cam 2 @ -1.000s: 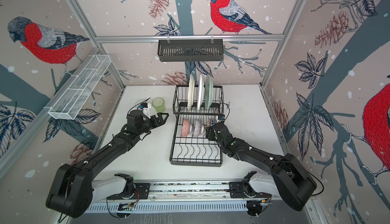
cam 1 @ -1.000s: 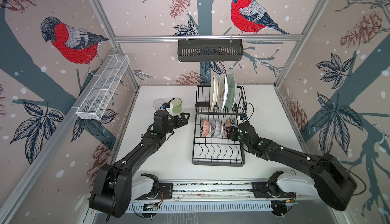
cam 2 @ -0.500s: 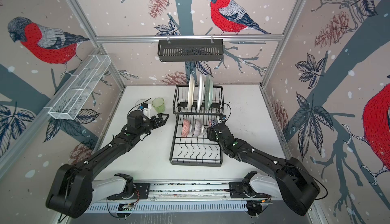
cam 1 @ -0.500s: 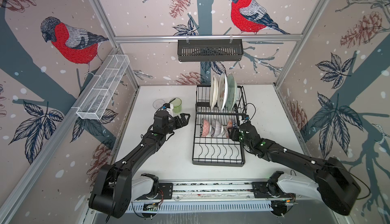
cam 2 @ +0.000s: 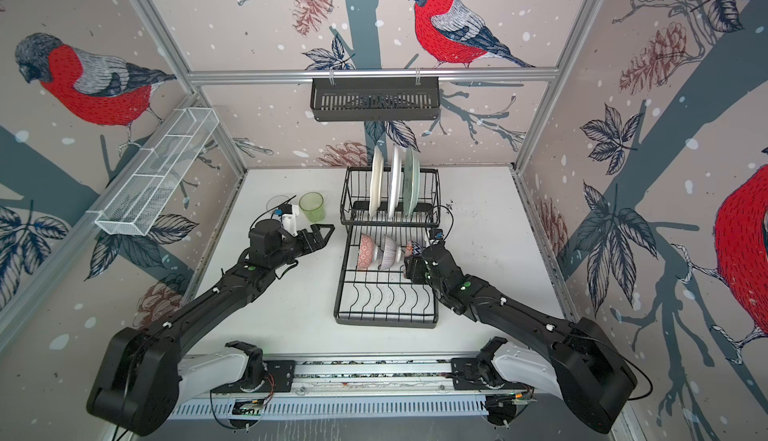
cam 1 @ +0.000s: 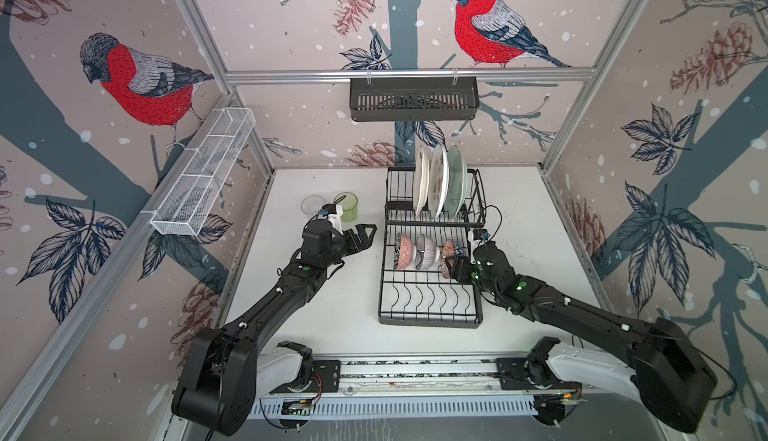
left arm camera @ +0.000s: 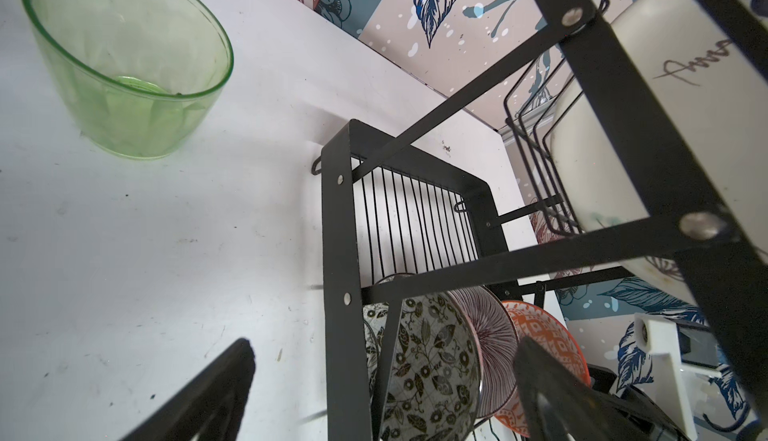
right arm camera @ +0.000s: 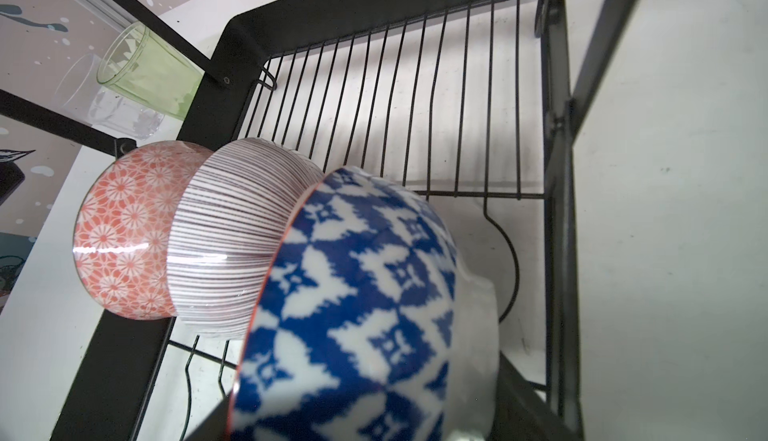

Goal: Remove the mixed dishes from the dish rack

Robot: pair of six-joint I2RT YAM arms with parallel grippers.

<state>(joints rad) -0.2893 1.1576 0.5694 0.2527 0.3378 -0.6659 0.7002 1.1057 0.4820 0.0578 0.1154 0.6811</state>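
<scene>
The right tool (cam 1: 452, 267) grips the blue bowl (right arm camera: 361, 293) in the rack (cam 1: 428, 323); the left tool (cam 1: 367, 237) gapes wide, empty, beside it.

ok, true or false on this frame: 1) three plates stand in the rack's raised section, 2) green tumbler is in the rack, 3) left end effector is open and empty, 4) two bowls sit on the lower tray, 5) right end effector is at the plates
1) True. Three plates stand on edge in the dish rack's raised section.
2) False. The green tumbler stands on the table left of the rack, beside the clear tumbler.
3) True. The left end effector is open and holds nothing.
4) False. Three: pink bowl, striped bowl, blue bowl.
5) False. The right end effector is at the blue bowl.
</scene>
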